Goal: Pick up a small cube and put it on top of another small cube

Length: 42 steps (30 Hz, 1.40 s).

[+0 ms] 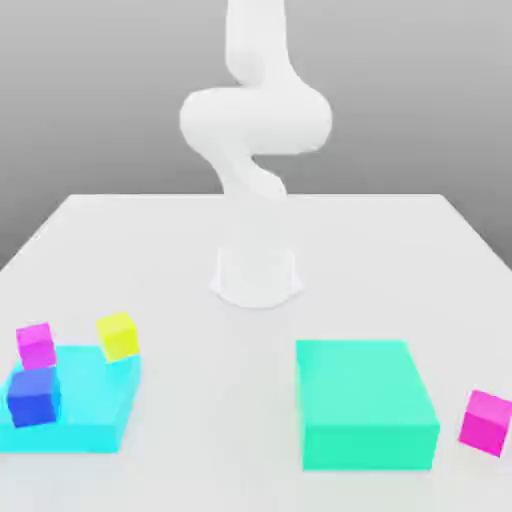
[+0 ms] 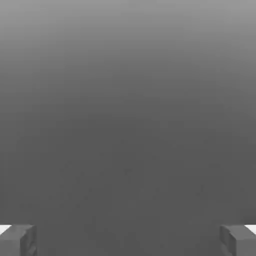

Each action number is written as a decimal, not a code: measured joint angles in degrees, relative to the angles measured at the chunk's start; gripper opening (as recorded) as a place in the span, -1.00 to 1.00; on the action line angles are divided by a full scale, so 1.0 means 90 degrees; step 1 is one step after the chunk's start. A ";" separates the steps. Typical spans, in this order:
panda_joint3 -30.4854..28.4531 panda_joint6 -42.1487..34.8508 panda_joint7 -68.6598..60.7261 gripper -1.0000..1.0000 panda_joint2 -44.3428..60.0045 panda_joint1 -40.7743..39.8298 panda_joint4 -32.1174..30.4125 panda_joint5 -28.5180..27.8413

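Note:
The hot-pink cube (image 1: pixel 487 421) rests on the white table near the front, at the exterior view's right, beside a teal block. The smaller purplish-magenta cube (image 1: pixel 36 345) is far across at the exterior view's left, at the back corner of a flat cyan block (image 1: pixel 90 410); whether it stands on that block or just behind it I cannot tell. In the hand view my gripper (image 2: pixel 128 240) is open, its two grey fingertips (image 2: pixel 17 240) far apart, with nothing between them and plain grey background beyond. The white arm (image 1: pixel 255 130) rises folded from its base at the table's middle.
A yellow cube (image 1: pixel 118 336) sits at the cyan block's back edge, and a blue cube (image 1: pixel 33 396) stands on its front left part. A large teal block (image 1: pixel 365 402) lies between the two sides. The table (image 1: pixel 256 250) stretches white behind them.

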 joint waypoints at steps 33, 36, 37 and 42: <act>0.0583 0.3229 -0.1347 -1.00 0.7298 0.3273 -0.0604 -0.0994; 0.0585 0.3226 -0.1342 -1.00 0.7298 0.3271 -0.0603 -0.0999; 0.0585 0.3224 -0.1339 -1.00 0.7298 0.3270 -0.0603 -0.1001; 0.0729 0.2759 -0.1440 -1.00 0.6712 0.3161 -0.0720 -0.0874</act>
